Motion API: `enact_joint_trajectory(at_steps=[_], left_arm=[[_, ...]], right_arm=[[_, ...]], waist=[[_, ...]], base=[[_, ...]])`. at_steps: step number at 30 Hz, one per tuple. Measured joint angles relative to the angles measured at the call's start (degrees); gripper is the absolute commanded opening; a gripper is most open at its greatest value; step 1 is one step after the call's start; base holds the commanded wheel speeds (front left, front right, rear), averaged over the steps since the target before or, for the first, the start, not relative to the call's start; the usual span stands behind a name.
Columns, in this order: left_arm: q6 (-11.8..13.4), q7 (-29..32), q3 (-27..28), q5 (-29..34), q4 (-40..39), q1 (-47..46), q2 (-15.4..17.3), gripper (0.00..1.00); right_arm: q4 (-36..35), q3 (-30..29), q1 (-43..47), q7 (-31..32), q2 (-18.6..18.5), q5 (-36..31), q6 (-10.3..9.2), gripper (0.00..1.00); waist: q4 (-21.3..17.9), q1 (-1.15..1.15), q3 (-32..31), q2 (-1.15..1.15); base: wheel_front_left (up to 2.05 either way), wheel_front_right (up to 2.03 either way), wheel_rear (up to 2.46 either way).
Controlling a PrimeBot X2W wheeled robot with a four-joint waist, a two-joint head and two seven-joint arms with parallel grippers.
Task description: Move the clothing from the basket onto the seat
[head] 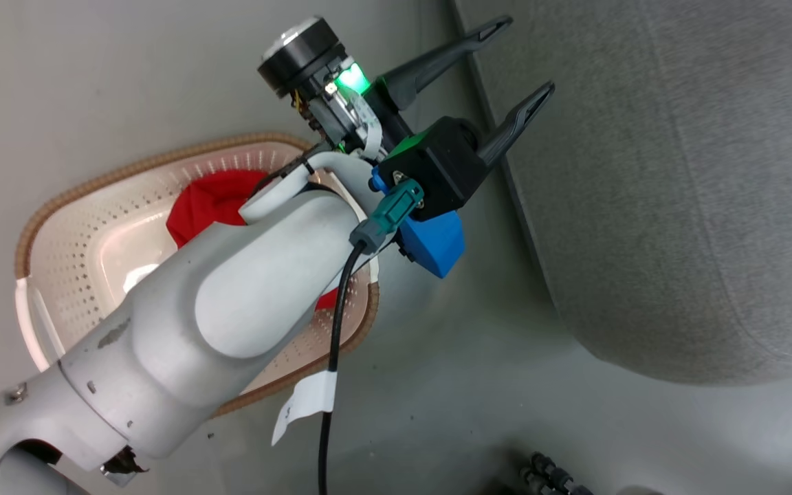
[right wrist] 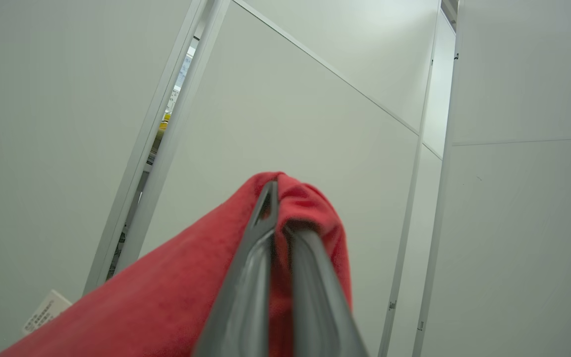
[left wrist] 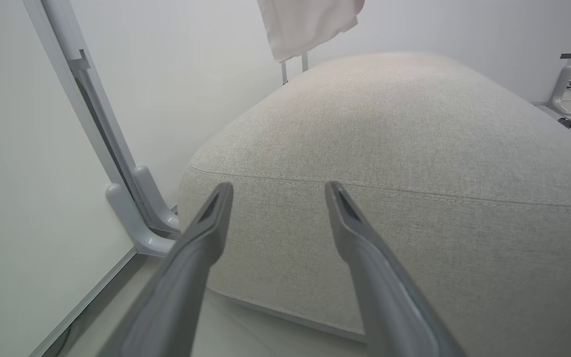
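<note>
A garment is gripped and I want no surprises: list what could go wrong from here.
1. The right jaws pinch just a fold of the red garment; its hanging rest could slip free short of the seat.
2. The left forearm covers much of the basket in the head view, so the red cloth inside may be misjudged.
3. The left jaws, open and empty, point at the seat's edge and could bump it.

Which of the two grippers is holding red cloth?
The right gripper: it is shut on the red clothing. The left gripper is open and empty, before the seat.
</note>
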Motion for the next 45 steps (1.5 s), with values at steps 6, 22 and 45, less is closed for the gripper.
enact_joint_trajectory(at_steps=[6, 22, 45], left_arm=[[-0.14, 0.97, 0.03, 0.59, -2.46, -2.11, 1.54, 1.00], [0.20, 0.87, -1.29, 1.47, -4.14, -4.09, 1.01, 1.00], [3.04, -4.67, 0.53, -2.38, 0.68, 0.10, -1.83, 1.00]], right_arm=[[3.81, -6.33, -2.31, -0.02, -3.61, 1.05, 0.00, 0.00], [19.48, -7.44, 1.72, -0.02, 1.93, -2.88, 0.00, 0.00], [12.41, -6.68, 21.64, -0.01, 5.93, -1.59, 0.00, 1.00]], waist=[[0.77, 0.00, 6.14, 0.00], [4.22, 0.00, 13.81, 0.00], [6.04, -0.01, 3.82, 0.00]], base=[[0.00, 0.00, 0.00], [0.00, 0.00, 0.00], [0.00, 0.00, 0.00]])
